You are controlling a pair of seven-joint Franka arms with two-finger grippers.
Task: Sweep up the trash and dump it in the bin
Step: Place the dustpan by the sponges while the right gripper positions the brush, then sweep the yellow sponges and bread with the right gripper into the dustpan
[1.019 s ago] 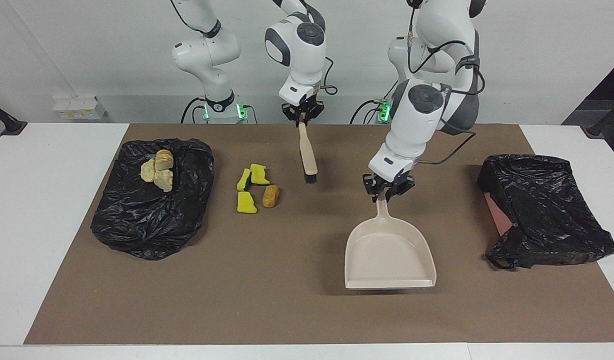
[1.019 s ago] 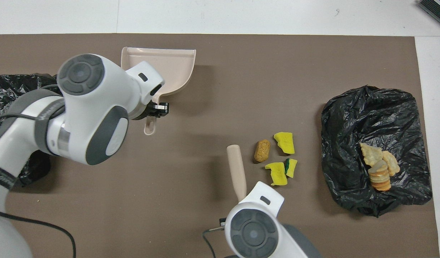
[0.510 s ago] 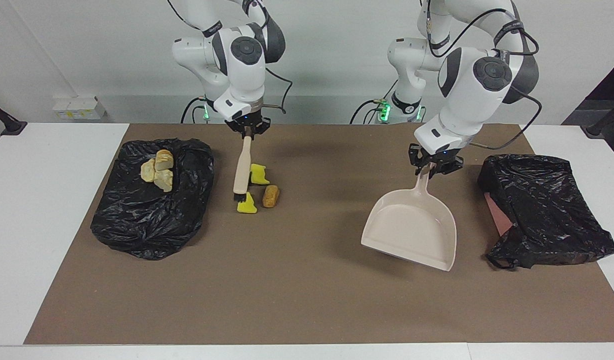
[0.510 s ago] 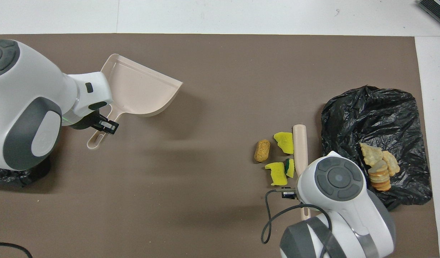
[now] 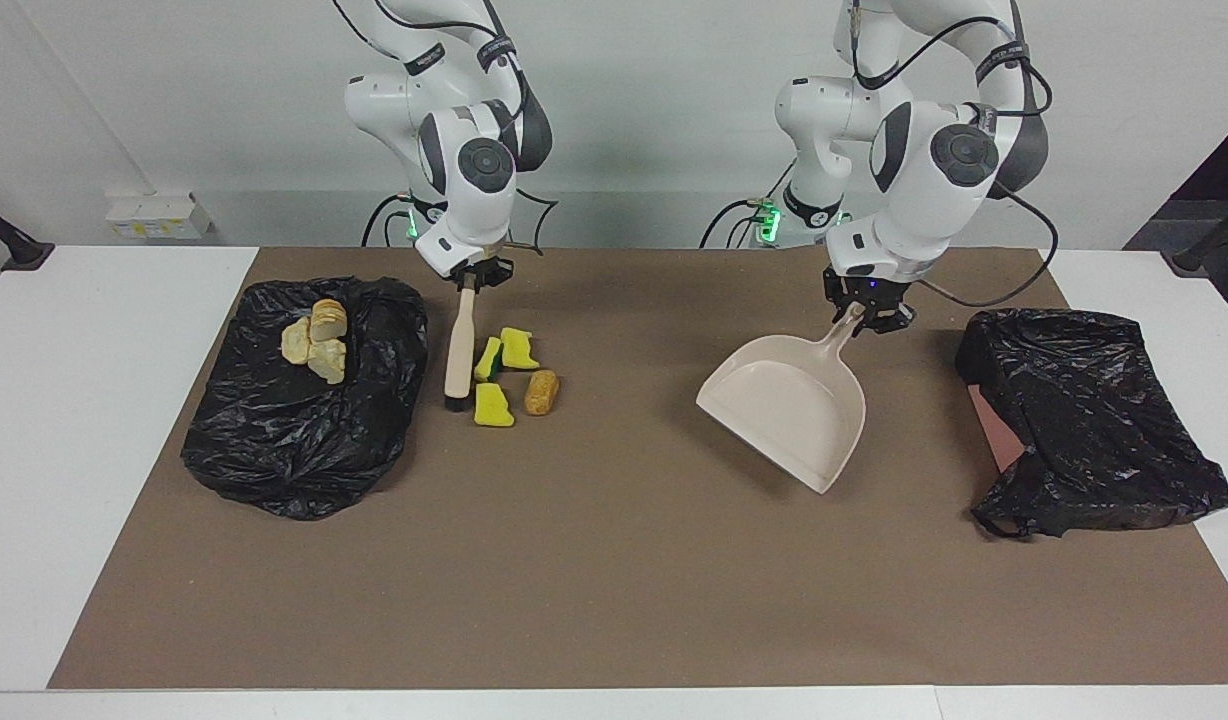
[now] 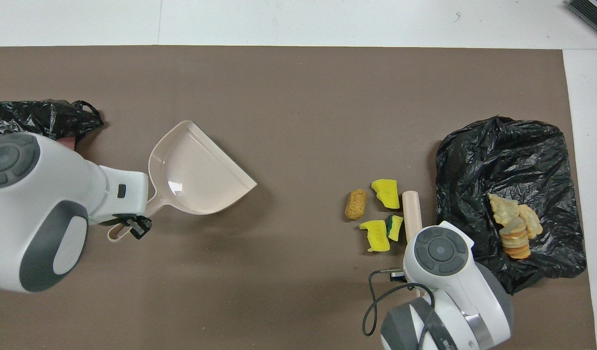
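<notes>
Brown mat [image 5: 594, 560] covers the bench. Black bag [image 5: 304, 400] at the right arm's end carries three bread pieces [image 5: 316, 340]; second bag [image 5: 1094, 420] at the left arm's end. Left hand [image 5: 867, 312] clamped on dustpan [image 5: 789, 410] handle, pan tilted over the mat. Right hand [image 5: 471, 277] closed on brush [image 5: 459, 350], bristles down just beside the trash [image 5: 504, 375]: three sponge bits plus one bread piece [image 5: 541, 392], lying on the mat beside the first bag.
</notes>
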